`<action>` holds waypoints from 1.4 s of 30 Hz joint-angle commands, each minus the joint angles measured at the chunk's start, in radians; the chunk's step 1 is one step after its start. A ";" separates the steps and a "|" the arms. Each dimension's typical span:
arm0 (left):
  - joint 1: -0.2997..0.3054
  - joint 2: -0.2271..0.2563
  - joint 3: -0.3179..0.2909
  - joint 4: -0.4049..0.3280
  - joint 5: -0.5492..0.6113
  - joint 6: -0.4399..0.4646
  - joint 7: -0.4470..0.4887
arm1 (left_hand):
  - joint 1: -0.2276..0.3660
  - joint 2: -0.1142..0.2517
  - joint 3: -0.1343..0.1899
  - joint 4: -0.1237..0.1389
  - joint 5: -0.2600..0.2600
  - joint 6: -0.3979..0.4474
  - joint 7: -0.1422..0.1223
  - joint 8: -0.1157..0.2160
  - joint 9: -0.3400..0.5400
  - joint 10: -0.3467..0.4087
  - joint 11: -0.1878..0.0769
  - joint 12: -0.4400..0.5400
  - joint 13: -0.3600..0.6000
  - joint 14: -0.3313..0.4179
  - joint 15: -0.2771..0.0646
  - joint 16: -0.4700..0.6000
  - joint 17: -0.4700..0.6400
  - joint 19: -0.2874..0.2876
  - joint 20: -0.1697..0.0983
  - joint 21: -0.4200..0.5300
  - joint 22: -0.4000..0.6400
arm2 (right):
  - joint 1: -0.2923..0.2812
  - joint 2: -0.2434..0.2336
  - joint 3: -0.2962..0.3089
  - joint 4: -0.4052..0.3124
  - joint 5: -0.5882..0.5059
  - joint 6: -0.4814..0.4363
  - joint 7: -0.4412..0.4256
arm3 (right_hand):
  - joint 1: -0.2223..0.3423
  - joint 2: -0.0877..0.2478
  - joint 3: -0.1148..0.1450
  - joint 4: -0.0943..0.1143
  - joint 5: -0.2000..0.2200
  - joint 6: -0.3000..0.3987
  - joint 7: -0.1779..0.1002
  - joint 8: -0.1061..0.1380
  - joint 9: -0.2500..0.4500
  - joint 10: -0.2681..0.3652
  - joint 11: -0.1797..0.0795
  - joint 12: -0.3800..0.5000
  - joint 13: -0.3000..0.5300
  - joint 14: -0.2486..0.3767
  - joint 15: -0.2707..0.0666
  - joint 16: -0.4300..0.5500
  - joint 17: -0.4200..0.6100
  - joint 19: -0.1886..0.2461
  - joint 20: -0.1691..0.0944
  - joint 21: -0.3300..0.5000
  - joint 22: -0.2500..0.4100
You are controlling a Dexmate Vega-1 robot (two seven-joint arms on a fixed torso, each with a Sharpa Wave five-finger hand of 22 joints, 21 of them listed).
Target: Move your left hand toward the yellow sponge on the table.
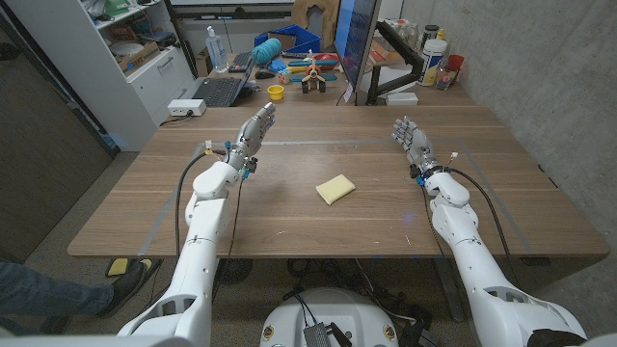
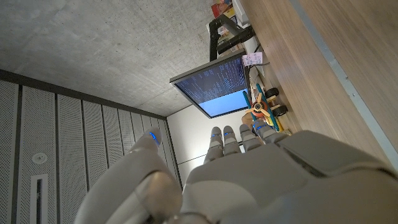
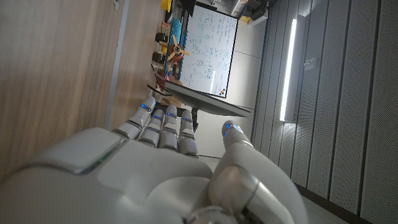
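The wooden table [image 1: 318,226] is broad, smooth and grained, crossed by pale tape lines. Both silver-grey hands, left hand [image 1: 253,131] and right hand [image 1: 413,143], hold nothing, fingers extended. The yellow sponge [image 1: 335,189], a soft flat rectangle, lies mid-table between them, well apart from each, its long axis diagonal, running toward the far right.

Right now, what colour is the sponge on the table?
Pale yellow sponge; clearest in the head view.
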 commanded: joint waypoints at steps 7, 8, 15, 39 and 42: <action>0.007 0.008 0.025 -0.020 0.048 -0.004 0.028 | 0.017 0.001 0.004 -0.009 -0.002 0.009 0.001 0.008 0.005 0.009 -0.003 0.003 0.003 0.007 0.001 0.004 0.002 -0.001 0.007 -0.007 0.004 | 0.010 0.004 0.007 0.012 0.008 0.010 0.007 | 0.007 0.009 -0.006 -0.003 0.004 0.006 -0.008 0.011 0.000 0.011 0.000 0.004 0.002 0.010 0.000 0.006 0.005 0.013 -0.001 -0.003 0.006; 0.008 0.008 0.026 -0.022 0.052 -0.006 0.030 | 0.018 0.001 0.004 -0.009 -0.002 0.010 0.001 0.008 0.005 0.009 -0.004 0.003 0.003 0.007 0.001 0.004 0.002 -0.001 0.007 -0.007 0.004 | 0.010 0.004 0.008 0.013 0.008 0.010 0.007 | 0.007 0.009 -0.006 -0.003 0.004 0.006 -0.008 0.011 0.000 0.011 0.000 0.004 0.002 0.010 0.000 0.006 0.005 0.013 0.000 -0.003 0.006; 0.013 0.012 0.036 -0.028 0.068 -0.009 0.036 | 0.020 0.002 0.003 -0.011 -0.003 0.012 0.001 0.008 0.005 0.011 -0.006 0.003 0.003 0.010 0.001 0.005 0.002 0.001 0.007 -0.010 0.004 | 0.015 0.004 0.010 0.022 0.008 0.016 0.009 | 0.007 0.009 -0.008 -0.003 0.004 0.007 -0.008 0.011 -0.001 0.012 -0.001 0.004 0.002 0.010 -0.001 0.006 0.005 0.014 0.000 -0.006 0.006; 0.024 0.021 0.086 -0.058 0.146 -0.028 0.075 | 0.028 0.003 0.001 -0.015 -0.006 0.022 0.000 0.009 0.005 0.019 -0.008 0.004 0.003 0.017 0.000 0.006 0.003 0.005 0.012 -0.018 0.005 | 0.025 0.013 0.035 0.044 0.035 0.044 0.026 | 0.007 0.011 -0.012 -0.004 0.004 0.008 -0.010 0.011 -0.002 0.013 -0.002 0.004 0.002 0.013 0.001 0.006 0.005 0.017 0.001 -0.014 0.006; 0.029 0.024 0.094 -0.063 0.170 -0.038 0.094 | 0.029 0.003 0.001 -0.016 -0.006 0.025 -0.003 0.009 0.005 0.022 -0.009 0.004 0.003 0.019 -0.001 0.006 0.003 0.005 0.013 -0.019 0.005 | 0.026 0.015 0.038 0.049 0.041 0.051 0.030 | 0.007 0.012 -0.012 -0.005 0.004 0.008 -0.010 0.011 -0.002 0.014 0.000 0.004 0.002 0.013 0.001 0.006 0.005 0.018 0.001 -0.014 0.006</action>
